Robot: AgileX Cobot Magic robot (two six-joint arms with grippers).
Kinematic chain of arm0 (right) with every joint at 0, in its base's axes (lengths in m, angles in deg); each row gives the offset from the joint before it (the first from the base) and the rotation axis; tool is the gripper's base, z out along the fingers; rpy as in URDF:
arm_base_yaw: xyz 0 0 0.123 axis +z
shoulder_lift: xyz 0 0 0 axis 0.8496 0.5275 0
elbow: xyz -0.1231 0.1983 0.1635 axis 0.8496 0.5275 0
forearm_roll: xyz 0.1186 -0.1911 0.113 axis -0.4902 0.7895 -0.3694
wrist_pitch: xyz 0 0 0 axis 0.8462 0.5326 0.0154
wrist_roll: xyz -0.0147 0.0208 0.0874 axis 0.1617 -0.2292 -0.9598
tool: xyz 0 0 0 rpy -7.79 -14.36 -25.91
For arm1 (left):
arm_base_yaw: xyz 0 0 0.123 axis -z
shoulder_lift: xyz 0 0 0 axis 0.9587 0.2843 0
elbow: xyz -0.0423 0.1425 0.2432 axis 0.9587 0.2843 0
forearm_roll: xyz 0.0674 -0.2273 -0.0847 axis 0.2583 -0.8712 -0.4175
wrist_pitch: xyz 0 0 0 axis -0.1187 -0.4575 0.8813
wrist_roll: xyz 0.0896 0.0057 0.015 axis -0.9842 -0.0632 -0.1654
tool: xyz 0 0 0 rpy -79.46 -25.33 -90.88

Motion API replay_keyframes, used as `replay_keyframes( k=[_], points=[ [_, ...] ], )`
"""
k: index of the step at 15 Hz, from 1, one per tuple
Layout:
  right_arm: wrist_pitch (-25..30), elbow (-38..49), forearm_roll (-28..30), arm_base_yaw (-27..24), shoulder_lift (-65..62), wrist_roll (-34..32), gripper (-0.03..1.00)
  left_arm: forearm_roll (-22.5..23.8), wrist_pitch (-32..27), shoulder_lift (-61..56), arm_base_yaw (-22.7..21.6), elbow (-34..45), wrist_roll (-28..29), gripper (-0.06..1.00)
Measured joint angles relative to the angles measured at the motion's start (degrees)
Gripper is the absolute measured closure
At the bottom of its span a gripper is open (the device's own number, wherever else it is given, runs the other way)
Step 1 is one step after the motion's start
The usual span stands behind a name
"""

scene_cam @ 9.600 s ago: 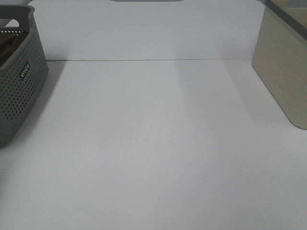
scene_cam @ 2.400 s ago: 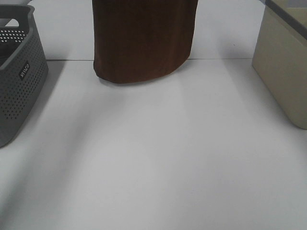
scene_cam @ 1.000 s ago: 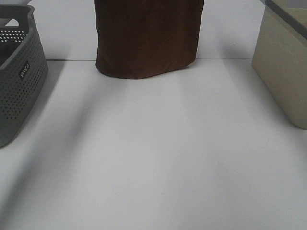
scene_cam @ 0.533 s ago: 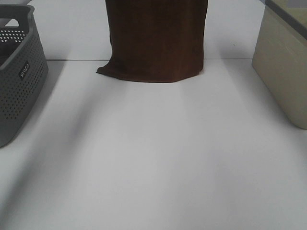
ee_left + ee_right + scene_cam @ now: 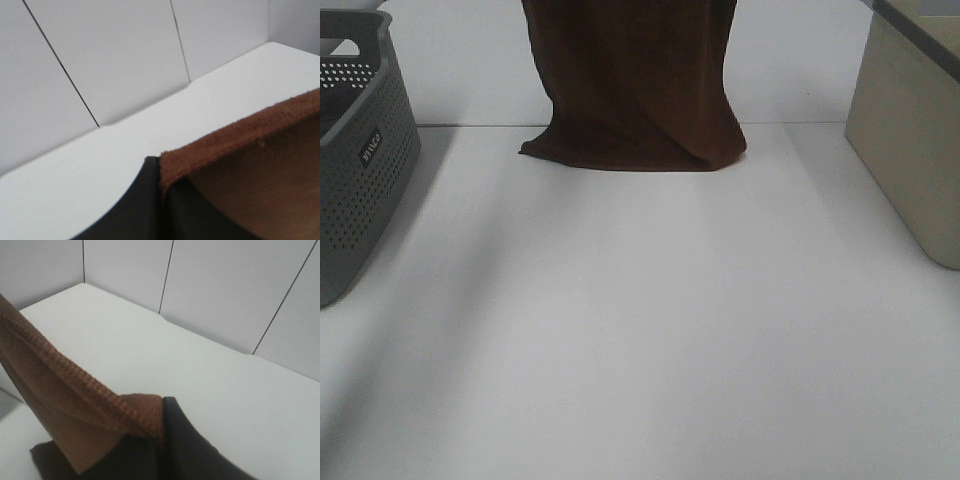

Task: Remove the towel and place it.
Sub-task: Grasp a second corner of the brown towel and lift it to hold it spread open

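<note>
The dark brown towel [image 5: 635, 80] hangs down from above the top edge of the exterior view, and its lower edge rests bunched on the white table [image 5: 640, 330] at the back centre. Both grippers are out of the exterior view. In the left wrist view my left gripper [image 5: 161, 192] is shut on the towel's hemmed top edge [image 5: 240, 132]. In the right wrist view my right gripper [image 5: 162, 440] is shut on the towel's other top corner [image 5: 75, 400]. The towel's white label is not visible.
A grey perforated basket [image 5: 360, 160] stands at the left edge of the table. A beige bin [image 5: 910, 140] with a grey rim stands at the right. A white wall [image 5: 450, 70] rises behind the table.
The towel was lifted out of the basket and came to hang at the back centre. In the last second its upper part shifted left, and its bottom edge now folds onto the table.
</note>
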State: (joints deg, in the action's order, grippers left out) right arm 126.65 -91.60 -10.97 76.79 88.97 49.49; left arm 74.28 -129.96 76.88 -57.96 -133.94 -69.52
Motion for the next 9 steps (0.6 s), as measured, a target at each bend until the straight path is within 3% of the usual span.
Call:
replay_keyframes(
  k=[1, 4, 6, 9],
  points=[
    [7.4, -0.2, -0.8, 0.0, -2.3, -1.2, 0.96, -2.4, -8.5, -2.8, 0.0, 0.0, 0.2, 0.94],
    [20.7, -0.3, -4.6, 0.0, -5.9, -2.8, 0.96, -4.2, -21.0, -6.6, 0.0, 0.0, 4.2, 0.94],
    [26.6, -0.3, -6.3, 0.1, -8.4, -4.1, 0.96, -5.3, -22.1, -8.5, 0.1, 0.5, 6.9, 0.94],
    [27.5, 0.9, -6.7, 0.3, -11.6, -5.9, 0.96, -7.2, -22.1, -13.8, 0.1, 8.9, 8.6, 0.94]
  ],
)
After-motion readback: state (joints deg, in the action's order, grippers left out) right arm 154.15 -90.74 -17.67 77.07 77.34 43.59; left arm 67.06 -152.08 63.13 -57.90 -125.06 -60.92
